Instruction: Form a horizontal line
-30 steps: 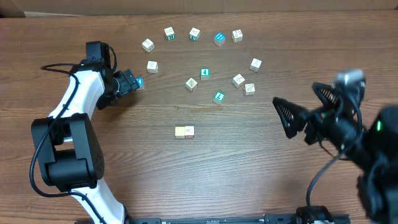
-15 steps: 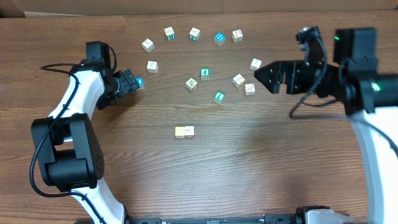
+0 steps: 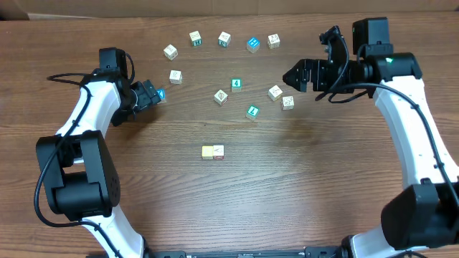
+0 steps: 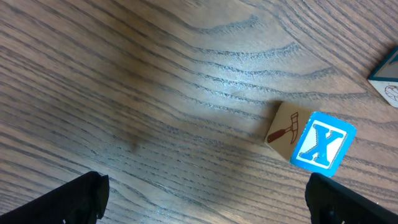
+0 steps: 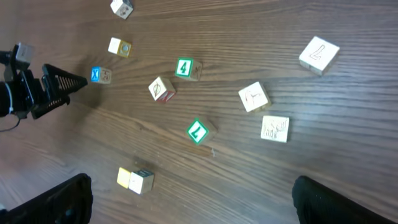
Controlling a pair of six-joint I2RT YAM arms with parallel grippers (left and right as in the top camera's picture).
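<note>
Horizontal line [image 3: 213,151] is so far only a pair: a pale yellow cube [image 3: 208,151] and a whitish cube [image 3: 219,151] touching side by side on the wooden counter [image 3: 301,193], near its middle and well apart from everything else. In the right wrist view the same pair sits low in the frame, yellow on the left.

Loose cubes lie scattered in a rough arc farther back: a green cube marked 4 [image 3: 236,84], a teal-faced cube [image 3: 252,111], a bright blue cube [image 3: 252,44], and several whitish ones, among them two whitish cubes [image 3: 275,92] just beside each other at the right.

The left gripper [image 3: 149,94] lies low at the left of the arc, jaws spread wide and pinching nothing; a cube with a blue X face [image 4: 314,142] rests on the counter just ahead of them. The right gripper [image 3: 289,74] hovers near the two right-hand whitish cubes, jaws likewise spread and empty.
</note>
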